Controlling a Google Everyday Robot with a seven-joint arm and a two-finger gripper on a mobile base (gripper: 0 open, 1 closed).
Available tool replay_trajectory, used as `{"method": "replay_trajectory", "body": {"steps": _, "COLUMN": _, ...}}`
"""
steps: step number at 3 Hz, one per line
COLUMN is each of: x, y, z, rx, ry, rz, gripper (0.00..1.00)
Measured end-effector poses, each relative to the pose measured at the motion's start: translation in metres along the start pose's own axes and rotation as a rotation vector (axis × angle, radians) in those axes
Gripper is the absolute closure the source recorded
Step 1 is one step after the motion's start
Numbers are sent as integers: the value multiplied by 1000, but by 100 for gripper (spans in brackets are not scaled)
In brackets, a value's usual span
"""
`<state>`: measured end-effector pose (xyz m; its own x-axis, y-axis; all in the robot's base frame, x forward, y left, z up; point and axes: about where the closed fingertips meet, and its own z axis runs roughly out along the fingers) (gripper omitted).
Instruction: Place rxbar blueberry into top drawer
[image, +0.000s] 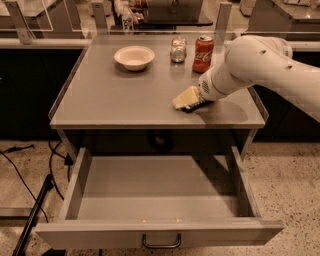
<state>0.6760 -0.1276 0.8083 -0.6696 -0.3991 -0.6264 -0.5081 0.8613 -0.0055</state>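
while the white arm (255, 62) reached in from the right, the tool (186, 98) sat low on the worktop (110, 100) near its front right; whether it was open or closed could not be told. the rxbar blueberry (195, 105) showed only as a dark strip under it. behind stood a red soda can (203, 54), a small jar (177, 50) and a white bowl (134, 57). below, the top drawer (160, 231) stood pulled out, its handle (161, 244) facing forward.

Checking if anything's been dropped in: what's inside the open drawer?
The drawer shows only bare grey floor; its rear strip is hidden under the table. The gripper is at the table's front right.
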Motion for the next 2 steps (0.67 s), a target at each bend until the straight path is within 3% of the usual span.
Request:
{"method": "replay_trajectory", "body": {"steps": 1, "x": 0, "y": 0, "z": 0, "rx": 0, "ry": 0, "rz": 0, "gripper": 97}}
{"method": "replay_trajectory", "body": {"steps": 2, "x": -6, "y": 0, "z": -7, "rx": 0, "ry": 0, "rz": 0, "gripper": 100}}
